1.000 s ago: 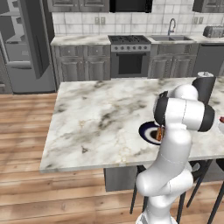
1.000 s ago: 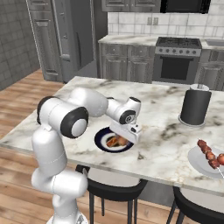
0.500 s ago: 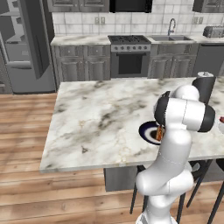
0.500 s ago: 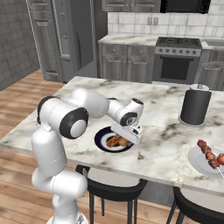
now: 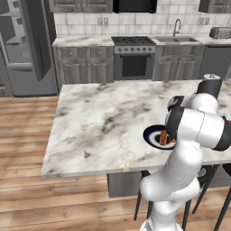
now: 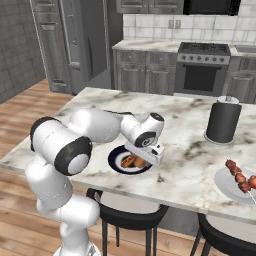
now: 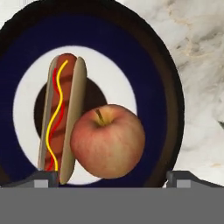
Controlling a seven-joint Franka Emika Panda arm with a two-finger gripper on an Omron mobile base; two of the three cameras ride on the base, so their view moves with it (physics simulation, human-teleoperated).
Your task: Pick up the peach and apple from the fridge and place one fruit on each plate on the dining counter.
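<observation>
End effector [image 7: 112, 179] spread above the apple [image 7: 107, 141] on the navy plate [image 7: 157, 96], marbled dining counter [image 5: 103, 117].

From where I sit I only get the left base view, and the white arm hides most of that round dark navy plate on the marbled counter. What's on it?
Observer: The hand view looks straight down at the round dark navy plate. A round red apple with a short dark stem lies on it, touching a hot dog in a bun with yellow and red squiggles.
Operator: Is the claw gripping that apple?
Observer: No. The gripper is open. Its two dark fingertips stand wide apart at the bottom of the hand view, clear of the apple.
</observation>
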